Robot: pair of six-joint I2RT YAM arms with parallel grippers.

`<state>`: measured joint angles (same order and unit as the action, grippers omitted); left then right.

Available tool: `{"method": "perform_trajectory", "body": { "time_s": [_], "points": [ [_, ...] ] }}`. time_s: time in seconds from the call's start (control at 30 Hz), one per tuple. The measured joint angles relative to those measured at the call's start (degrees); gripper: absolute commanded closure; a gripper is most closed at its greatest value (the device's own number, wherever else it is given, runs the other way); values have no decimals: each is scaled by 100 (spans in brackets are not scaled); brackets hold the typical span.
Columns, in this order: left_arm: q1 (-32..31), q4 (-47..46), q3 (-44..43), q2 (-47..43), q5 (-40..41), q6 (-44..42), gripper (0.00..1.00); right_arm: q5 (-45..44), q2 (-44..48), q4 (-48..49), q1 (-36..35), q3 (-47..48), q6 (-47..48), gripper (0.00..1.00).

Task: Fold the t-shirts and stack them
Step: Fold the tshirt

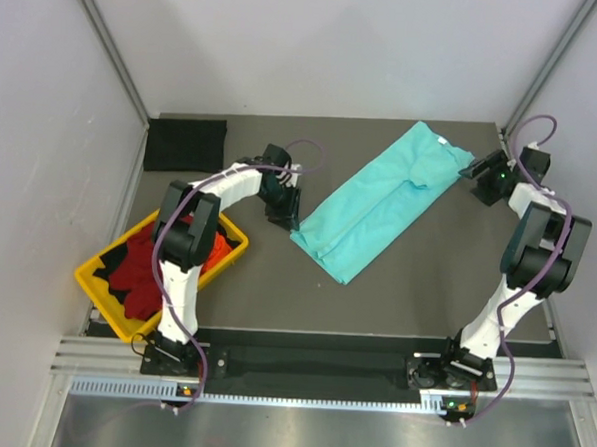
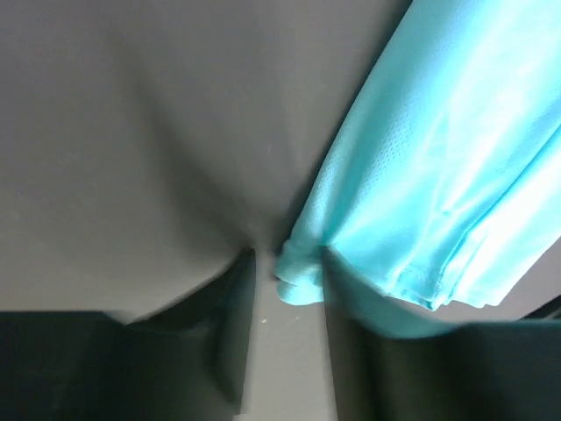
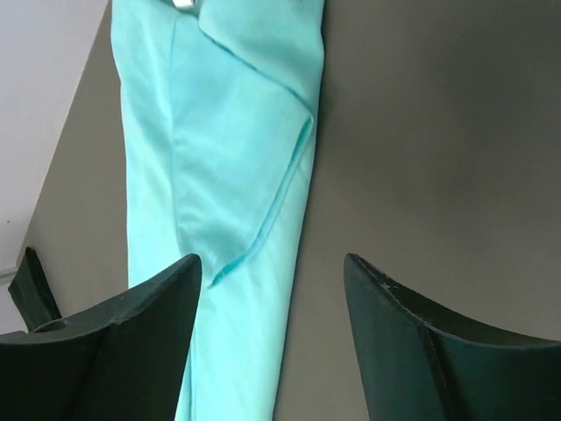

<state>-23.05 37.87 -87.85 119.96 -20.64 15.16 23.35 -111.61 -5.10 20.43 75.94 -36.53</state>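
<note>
from above, the teal shirt [image 1: 380, 203] lies on the worktop [image 1: 275, 292] as a long narrow strip, folded lengthwise, running diagonally from near the centre to the far right. a black shirt [image 1: 185, 145] sits folded at the far left, and red shirts [image 1: 141, 265] lie heaped in the tray [image 1: 99, 298]. the left arm bends in toward the strip's near end, left end effector [image 1: 282, 211] pointing down just beside it. the right arm reaches to the collar end, right end effector [image 1: 478, 175] close by. the cloth looks light, limp and a little slick, so it should sag and slide; the layered corners at either end seem the best hold. left wrist: the fingers stand part open with the hem corner between them, not pinched. right wrist: the fingers [image 3: 131, 333] are spread wide, holding nothing, low over the strip's edge and bare worktop.
</note>
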Motion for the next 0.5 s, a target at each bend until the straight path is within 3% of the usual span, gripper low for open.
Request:
{"method": "perform_trajectory", "body": {
  "time_s": [0.13, 0.5],
  "points": [
    [-96, -59, 260, -101, 57, 103, 99, -13, 407, -190, -2, -420, 55, 34],
    [-621, -476, 2074, -1405, 638, 737, 100, -11, 1528, -627, -39, -1539, 636, 46]
  ]
}}
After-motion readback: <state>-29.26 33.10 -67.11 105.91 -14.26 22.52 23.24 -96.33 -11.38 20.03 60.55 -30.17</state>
